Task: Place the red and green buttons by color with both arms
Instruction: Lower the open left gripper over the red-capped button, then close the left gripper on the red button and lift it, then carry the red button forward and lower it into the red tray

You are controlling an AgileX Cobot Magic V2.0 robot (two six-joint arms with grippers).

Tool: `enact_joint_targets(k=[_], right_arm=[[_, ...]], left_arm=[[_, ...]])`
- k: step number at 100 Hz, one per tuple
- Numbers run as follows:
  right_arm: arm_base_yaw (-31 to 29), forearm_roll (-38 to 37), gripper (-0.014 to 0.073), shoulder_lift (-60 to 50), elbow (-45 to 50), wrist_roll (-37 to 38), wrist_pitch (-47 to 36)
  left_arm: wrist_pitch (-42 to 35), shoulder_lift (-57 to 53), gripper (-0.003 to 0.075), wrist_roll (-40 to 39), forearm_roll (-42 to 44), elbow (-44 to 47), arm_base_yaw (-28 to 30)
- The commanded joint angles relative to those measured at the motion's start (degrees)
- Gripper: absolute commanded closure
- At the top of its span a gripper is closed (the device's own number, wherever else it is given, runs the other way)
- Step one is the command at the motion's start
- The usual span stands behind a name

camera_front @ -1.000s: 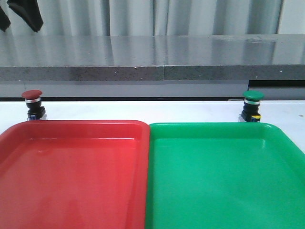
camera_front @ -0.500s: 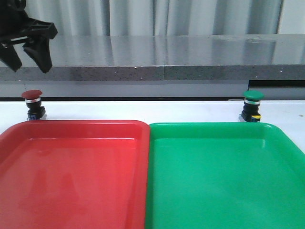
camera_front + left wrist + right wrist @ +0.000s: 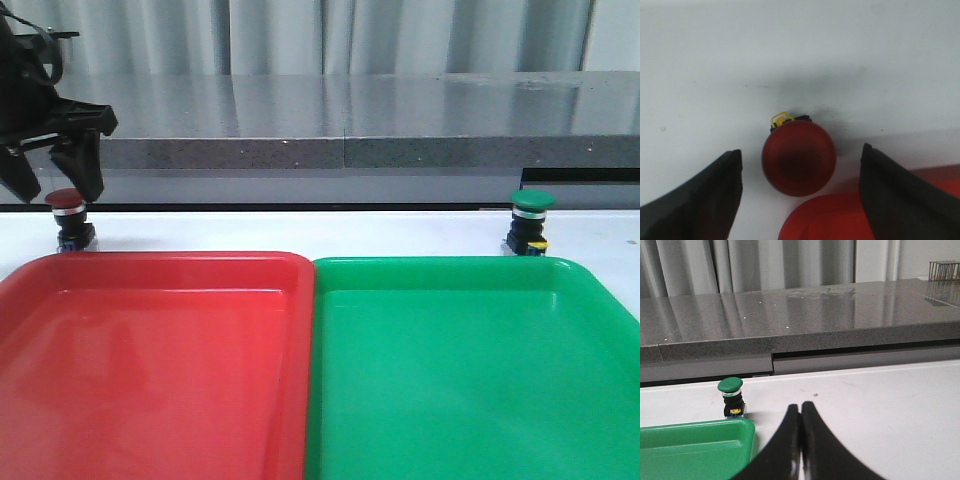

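The red button (image 3: 67, 198) stands upright on the white table just behind the red tray's far left corner. My left gripper (image 3: 52, 185) hangs open right over it, one finger on each side of the cap and not touching. From the left wrist view the dark red cap (image 3: 799, 157) lies between the spread fingers (image 3: 705, 200). The green button (image 3: 531, 201) stands behind the green tray's far right corner. In the right wrist view my right gripper (image 3: 800, 409) is shut and empty, low over the table, to the side of the green button (image 3: 730, 386).
A red tray (image 3: 150, 262) and a green tray (image 3: 450, 264) lie side by side, filling the near table. A corner of the red tray (image 3: 830, 220) shows under the left gripper. A grey stone ledge (image 3: 340, 150) runs behind the buttons.
My left gripper has come down from the top left corner of the front view to the level of the red button's cap, still open. The buttons and trays have not moved.
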Motion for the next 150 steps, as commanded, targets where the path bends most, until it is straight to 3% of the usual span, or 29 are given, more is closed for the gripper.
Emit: enact_joint_targets(k=[1,42,73,113,150], right_arm=[[-0.40,-0.16,0.0658,-1.31,-1.08,-0.26,-4.21],[-0.40,-0.16,0.0658,-1.31,-1.08,-0.26,-4.21],[-0.40,-0.16,0.0658,-1.31,-1.08,-0.26,-4.21],[-0.40,-0.16,0.0658,-1.31,-1.08,-0.26,-4.21],[-0.40,-0.16,0.0658,-1.31,-1.08,-0.26,-4.21]], left_arm=[[-3.03,-2.76,0.0240,-0.46,-0.95,-1.71,-0.54],[-4.03,0.34,0.0255,-0.46,-0.95,-1.71,-0.54],[-5.98,0.34,0.0552,-0.46,-0.95,-1.71,-0.54],[-5.52,-1.00,0.0741,-0.97,-2.89,-1.71,-0.54],[-5.01,-10.65,0.0741,-1.99,-3.53,-0.69,-1.72]])
